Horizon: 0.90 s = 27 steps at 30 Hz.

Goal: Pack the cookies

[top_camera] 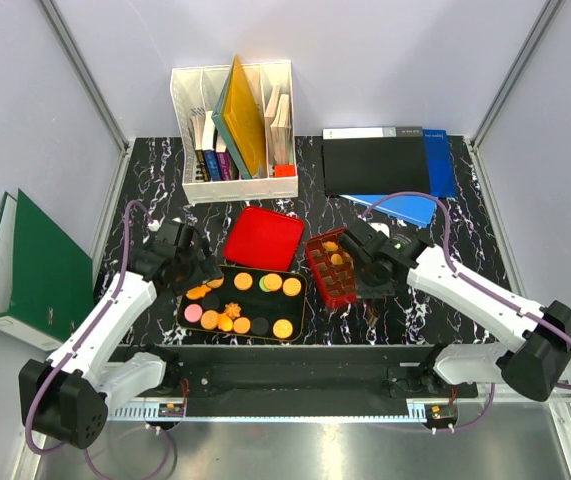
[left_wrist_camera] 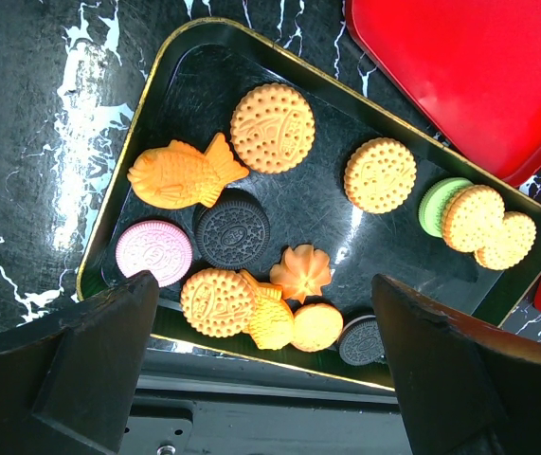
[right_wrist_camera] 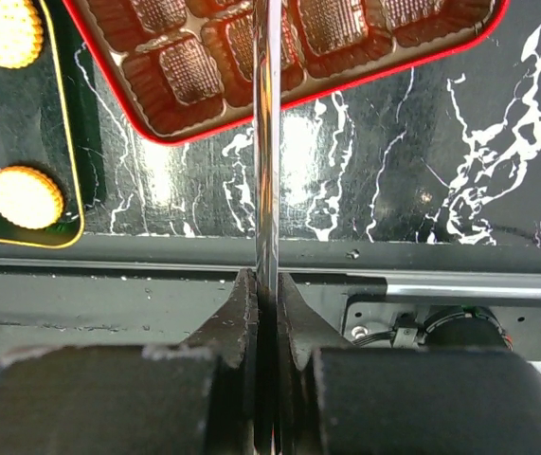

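The cookies (top_camera: 243,282) lie on a black, gold-rimmed tray (top_camera: 305,300) at the front centre: round orange, pink, black and green ones, plus fish and flower shapes (left_wrist_camera: 272,127). My left gripper (top_camera: 197,266) hovers over the tray's left end, open wide, its fingers (left_wrist_camera: 90,351) on either side of the near cookies and touching none (left_wrist_camera: 265,284). The red gridded tin (top_camera: 330,270) with its brown insert (right_wrist_camera: 332,24) stands right of the tray. My right gripper (top_camera: 359,262) is shut (right_wrist_camera: 267,280) on a thin shiny sheet (right_wrist_camera: 267,142) seen edge-on; I cannot tell what that sheet is.
A red lid (top_camera: 263,238) lies flat behind the tray (left_wrist_camera: 459,66). A white box of books (top_camera: 235,130) stands at the back. Black and blue folders (top_camera: 385,160) lie back right. A green binder (top_camera: 30,260) leans against the left wall.
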Available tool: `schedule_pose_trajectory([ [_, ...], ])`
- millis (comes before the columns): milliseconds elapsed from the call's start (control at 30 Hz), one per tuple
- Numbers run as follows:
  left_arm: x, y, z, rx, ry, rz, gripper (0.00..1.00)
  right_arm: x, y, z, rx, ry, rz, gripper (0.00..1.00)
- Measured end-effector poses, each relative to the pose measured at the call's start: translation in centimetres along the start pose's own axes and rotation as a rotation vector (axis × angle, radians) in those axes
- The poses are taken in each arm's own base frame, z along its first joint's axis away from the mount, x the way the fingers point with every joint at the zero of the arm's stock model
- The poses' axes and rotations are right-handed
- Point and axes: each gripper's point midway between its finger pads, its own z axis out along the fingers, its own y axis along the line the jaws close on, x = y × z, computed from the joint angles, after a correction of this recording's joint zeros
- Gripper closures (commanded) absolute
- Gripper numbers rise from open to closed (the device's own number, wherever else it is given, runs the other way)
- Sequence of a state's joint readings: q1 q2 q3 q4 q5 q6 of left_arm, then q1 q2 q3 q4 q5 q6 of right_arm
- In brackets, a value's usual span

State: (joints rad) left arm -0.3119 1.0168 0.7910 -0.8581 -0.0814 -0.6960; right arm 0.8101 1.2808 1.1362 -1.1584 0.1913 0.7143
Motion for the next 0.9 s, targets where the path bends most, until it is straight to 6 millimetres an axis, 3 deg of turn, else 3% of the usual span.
schedule_pose_trajectory([
  [333,0.2,-0.1,0.3,-0.006,0.014,0.009,0.03,0.6,-0.8,-1.0,-0.011,-0.015,0.032,1.00],
  [700,0.3,-0.4,0.3,0.002,0.013,0.019,0.03,1.8,-1.9,-0.3,0.025,0.017,0.022,1.00],
  [800,0.3,-0.4,0.3,0.002,0.013,0.019,0.03,1.2,-2.1,-1.3,0.029,-0.010,0.026,1.00],
  [900,0.3,-0.4,0.3,0.002,0.012,0.019,0.03,-0.6,-2.0,-3.5,0.015,-0.083,0.039,1.00],
])
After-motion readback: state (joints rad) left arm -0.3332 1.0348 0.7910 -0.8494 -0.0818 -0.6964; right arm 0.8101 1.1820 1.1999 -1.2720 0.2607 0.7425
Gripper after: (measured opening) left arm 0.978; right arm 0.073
